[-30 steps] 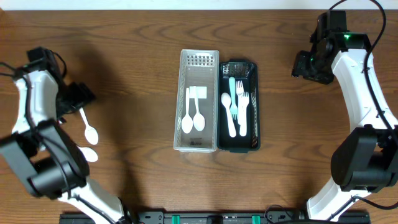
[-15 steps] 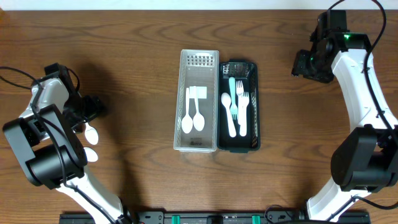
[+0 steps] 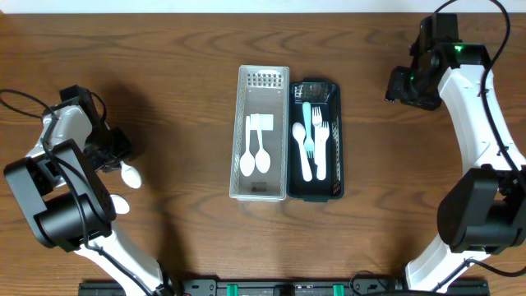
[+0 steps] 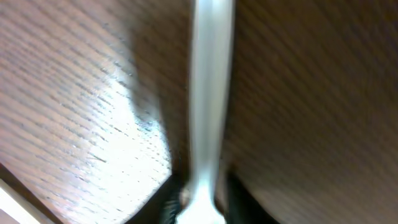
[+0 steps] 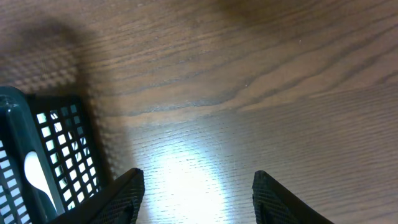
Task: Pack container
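- Clearly, the spoon [image 3: 129, 173] is being clamped by its handle in the left fingers [image 4: 241, 200] — at the overhead frame's left, bowl pointing lower right.
- The white bin [image 3: 241, 140] lies well apart toward centre, long axis top to bottom — a turn is probably needed.
- The right fingers [image 5: 127, 193] are apart, empty, near the dark tray [image 5: 12, 118].

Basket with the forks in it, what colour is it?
The basket is dark green, seen best in the overhead view.

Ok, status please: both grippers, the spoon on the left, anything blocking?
Left gripper closing on white spoon. Right gripper open, empty, beside dark basket. Second spoon loose on table. Nothing seen in the way.
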You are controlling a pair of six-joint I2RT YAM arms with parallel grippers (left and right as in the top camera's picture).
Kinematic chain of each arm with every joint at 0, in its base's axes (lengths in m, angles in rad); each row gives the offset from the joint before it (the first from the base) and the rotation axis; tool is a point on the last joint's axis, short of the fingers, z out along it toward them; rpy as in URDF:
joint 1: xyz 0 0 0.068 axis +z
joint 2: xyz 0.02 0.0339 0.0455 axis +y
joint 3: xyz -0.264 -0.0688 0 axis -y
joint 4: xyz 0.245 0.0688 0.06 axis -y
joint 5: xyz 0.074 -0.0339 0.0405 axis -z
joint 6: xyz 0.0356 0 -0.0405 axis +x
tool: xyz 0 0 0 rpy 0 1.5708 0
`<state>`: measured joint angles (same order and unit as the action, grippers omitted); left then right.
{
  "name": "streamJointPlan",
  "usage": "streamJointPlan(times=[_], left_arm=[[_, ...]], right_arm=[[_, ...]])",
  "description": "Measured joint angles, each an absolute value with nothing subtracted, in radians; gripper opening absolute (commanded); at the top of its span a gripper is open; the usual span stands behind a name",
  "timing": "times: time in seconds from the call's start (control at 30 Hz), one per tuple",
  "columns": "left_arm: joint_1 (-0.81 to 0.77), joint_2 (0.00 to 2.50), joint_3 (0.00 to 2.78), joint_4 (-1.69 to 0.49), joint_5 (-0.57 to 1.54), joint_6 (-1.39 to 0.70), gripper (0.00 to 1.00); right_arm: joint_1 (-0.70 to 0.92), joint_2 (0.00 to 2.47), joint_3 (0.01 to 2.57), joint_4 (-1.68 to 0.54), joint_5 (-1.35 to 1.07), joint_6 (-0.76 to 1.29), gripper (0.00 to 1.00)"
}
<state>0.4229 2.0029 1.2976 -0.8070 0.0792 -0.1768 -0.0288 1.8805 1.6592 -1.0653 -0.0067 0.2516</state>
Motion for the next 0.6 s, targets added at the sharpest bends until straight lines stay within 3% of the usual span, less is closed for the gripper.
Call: streamJointPlan(times=[0.07,0.17,0.6], left_arm=[[0.422,2.003,1.298,-0.807,0.079,-0.176,0.19],[0.422,2.003,1.297,-0.807,0.080,-0.180,0.06],[0.353,1.961,1.320,-0.945,0.075,-0.153,0.06]], right_arm=[[-0.029,1.880,1.659,-1.066,-0.007,0.252,0.59],[-0.029,1.880,1.659,-1.066,-0.007,0.252,0.59],[-0.029,1.880,1.659,-1.069,-0.007,0.252,0.59]])
